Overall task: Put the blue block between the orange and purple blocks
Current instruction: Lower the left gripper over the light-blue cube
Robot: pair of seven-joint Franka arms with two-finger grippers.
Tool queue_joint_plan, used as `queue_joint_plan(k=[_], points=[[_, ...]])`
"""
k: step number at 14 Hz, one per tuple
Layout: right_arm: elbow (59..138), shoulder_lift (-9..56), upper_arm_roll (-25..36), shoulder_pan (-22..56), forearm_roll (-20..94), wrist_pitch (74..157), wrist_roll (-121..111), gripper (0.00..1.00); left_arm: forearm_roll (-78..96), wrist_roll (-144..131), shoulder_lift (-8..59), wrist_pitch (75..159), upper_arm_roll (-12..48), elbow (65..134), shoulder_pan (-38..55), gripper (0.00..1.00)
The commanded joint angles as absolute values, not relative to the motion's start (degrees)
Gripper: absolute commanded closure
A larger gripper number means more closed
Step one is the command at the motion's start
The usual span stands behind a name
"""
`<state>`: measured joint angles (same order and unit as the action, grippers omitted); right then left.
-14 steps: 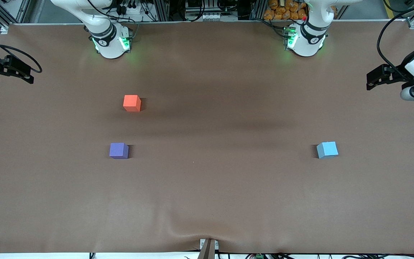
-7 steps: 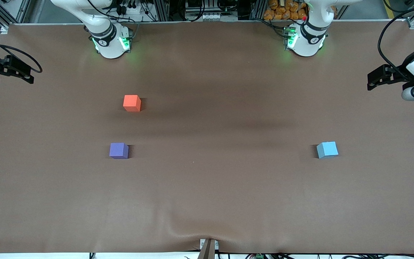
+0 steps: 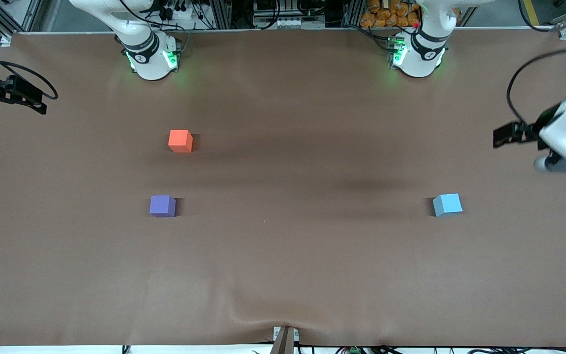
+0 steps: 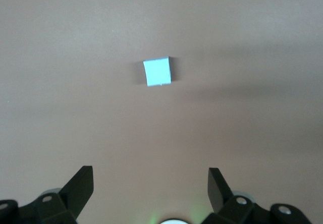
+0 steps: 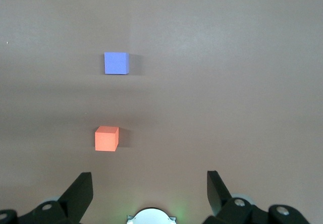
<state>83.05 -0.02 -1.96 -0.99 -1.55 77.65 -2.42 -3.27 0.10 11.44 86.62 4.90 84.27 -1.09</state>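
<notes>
We see the left gripper (image 4: 150, 183) up in the air with its fingers (image 4: 81, 186) spread wide apart and nothing between them; in the front view it hangs over the left arm's end of the surface (image 3: 283, 265), near the edge. In its wrist view the blue block (image 4: 157, 71) sits alone on the brown surface, well apart from the fingertips. In the front view the blue block (image 3: 447, 204) rests flat toward the left arm's end, nearer to the front camera than the spot the left gripper (image 3: 501, 136) is over.

The right gripper (image 5: 149, 183) waits over the right arm's end of the surface, its fingers (image 5: 78, 189) likewise wide apart and empty. Its wrist view takes in the orange block (image 5: 106, 138) and the purple block (image 5: 116, 63), each standing apart from the other.

In the front view the orange block (image 3: 180, 140) lies toward the right arm's end, and the purple block (image 3: 162, 205) lies nearer to the front camera than it, with bare surface between them. The blue block is well apart from both, at about the same depth as the purple one.
</notes>
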Motion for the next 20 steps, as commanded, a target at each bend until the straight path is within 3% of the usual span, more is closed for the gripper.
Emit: queue_joint_plan(k=[1,6,11,16,20], points=[[82.09,0.18,-1.85,-0.70,-1.67,76.73,-2.72,0.00,-3.08,0.09,15.28,91.30,5.10,86.73,-1.49,0.00],[82.26,0.18,-1.85,-0.53,-1.67,76.55,-2.64,0.00,-3.52,0.09,18.36,110.09,5.01,99.56,-1.49,0.00],[82.18,0.18,-1.93,-0.53,-1.58,76.11,-2.72,0.00,-3.60,-0.62,23.37,121.70,4.83,107.13,-2.98,0.00],[82.18,0.18,-1.93,-0.62,-1.58,75.94,-2.64,0.00,-8.00,-2.54,25.22,129.36,4.57,111.70,-4.21,0.00],[82.18,0.18,-1.85,-0.79,-0.79,75.94,-2.64,0.00,-7.91,-5.35,28.29,134.20,4.66,111.62,-4.22,0.00]])
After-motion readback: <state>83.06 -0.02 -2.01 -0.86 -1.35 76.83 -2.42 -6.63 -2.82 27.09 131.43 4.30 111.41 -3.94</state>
